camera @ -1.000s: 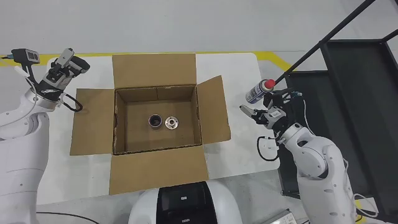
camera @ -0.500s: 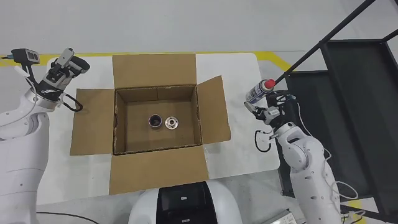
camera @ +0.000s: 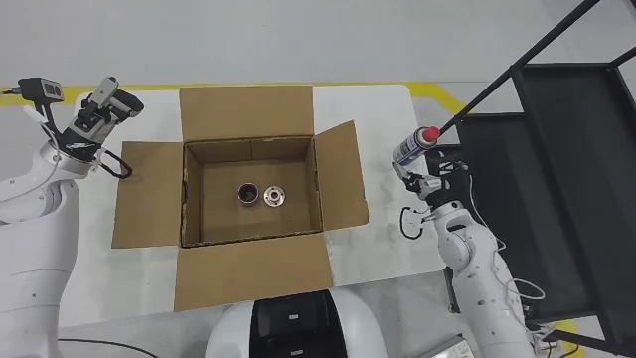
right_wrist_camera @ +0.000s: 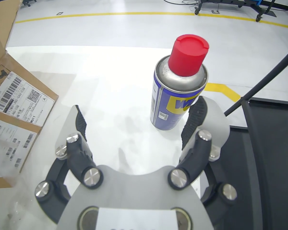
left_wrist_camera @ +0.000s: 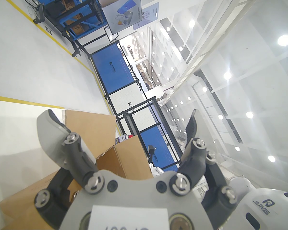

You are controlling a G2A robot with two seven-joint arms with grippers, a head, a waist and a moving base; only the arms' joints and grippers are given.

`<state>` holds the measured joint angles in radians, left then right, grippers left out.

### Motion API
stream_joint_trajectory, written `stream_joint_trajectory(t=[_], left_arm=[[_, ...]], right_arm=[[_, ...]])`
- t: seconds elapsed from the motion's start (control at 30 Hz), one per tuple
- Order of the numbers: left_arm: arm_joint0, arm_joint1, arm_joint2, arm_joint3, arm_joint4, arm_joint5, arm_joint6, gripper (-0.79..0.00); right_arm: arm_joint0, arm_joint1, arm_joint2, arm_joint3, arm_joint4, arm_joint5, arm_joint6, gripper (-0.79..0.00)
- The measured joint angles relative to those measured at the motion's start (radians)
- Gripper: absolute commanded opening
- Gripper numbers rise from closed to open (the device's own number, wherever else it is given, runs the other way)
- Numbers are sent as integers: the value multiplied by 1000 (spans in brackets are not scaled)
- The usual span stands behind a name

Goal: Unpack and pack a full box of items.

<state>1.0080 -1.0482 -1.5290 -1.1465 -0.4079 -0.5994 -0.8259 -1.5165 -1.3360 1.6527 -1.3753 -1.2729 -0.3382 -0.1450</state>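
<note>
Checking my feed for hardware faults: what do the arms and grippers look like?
Left arm and right arm: white shells, a black cable looped at each wrist. Left gripper and right gripper match: grey plate, black links, silver screws, pale fingers with black ribbed pads, a white label.

The box stood open to the top, its floor mostly bare around two small metal parts. Its right flap rose at a slant over the counter. Between that flap and the dark rack, the upright spray can stood just beside one finger of the spread right hand.
</note>
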Motion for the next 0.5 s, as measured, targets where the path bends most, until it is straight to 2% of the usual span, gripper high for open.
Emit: stream_joint_trajectory(t=[0.17, 0.5], left_arm=[[0, 0, 0, 0, 0, 0, 0, 0], [0, 0, 0, 0, 0, 0, 0, 0]], right_arm=[[61, -2, -25, 105, -12, 48, -48, 0], [146, -3, -55, 225, -8, 84, -98, 0]])
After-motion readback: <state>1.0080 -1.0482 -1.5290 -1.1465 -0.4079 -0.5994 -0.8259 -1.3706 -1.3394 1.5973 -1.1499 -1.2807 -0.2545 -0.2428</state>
